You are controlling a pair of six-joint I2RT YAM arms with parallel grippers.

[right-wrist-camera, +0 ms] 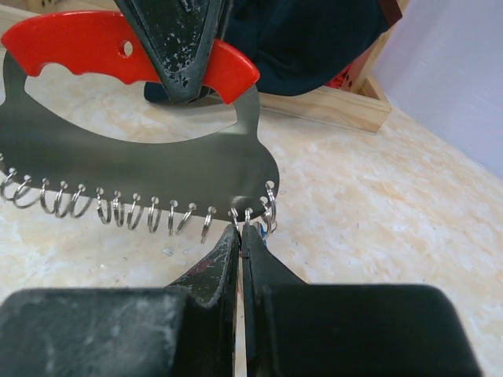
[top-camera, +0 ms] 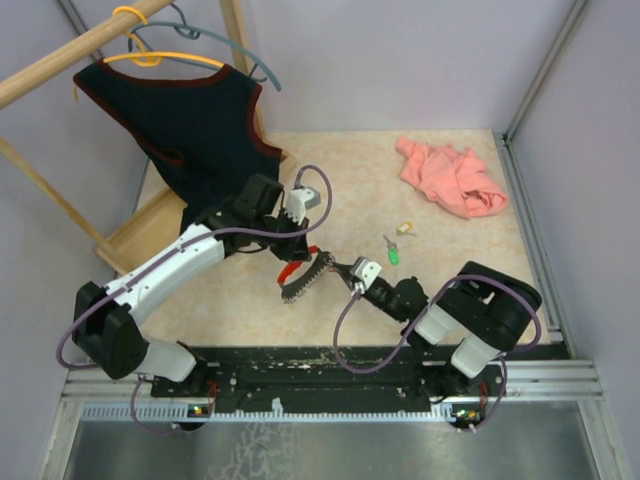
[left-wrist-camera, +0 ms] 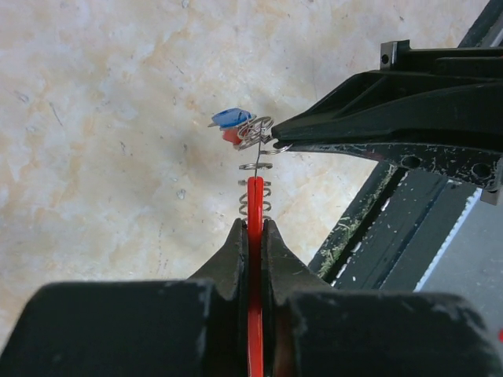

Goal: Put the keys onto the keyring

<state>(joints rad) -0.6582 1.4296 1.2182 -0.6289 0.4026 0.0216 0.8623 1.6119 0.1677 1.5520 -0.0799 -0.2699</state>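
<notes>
near the middle of the counter, lifted off the surface, the keyring is hanging between the two arms. it is looking like a thin flat steel plate with a red grip along one edge and a row of small split rings threaded along the other. the left jaws are pinching fully shut on the red grip, with the plate standing edge-on between them in the left wrist view. the right jaws are sitting at the plate's two o'clock end, closed tight on the wire of one of the last rings, no gap showing between the tips. a small blue piece, possibly a key head, is dangling at that same end. a green key and a yellow key are lying on the counter between two and three o'clock from the plate, well apart from it. the plate is likely handling as stiff and light, so the red grip is giving the surest hold. the rings are probably behaving as springy, slick and easily bent, so they are calling for a pinch on a single coil, which is risking a slip.
</notes>
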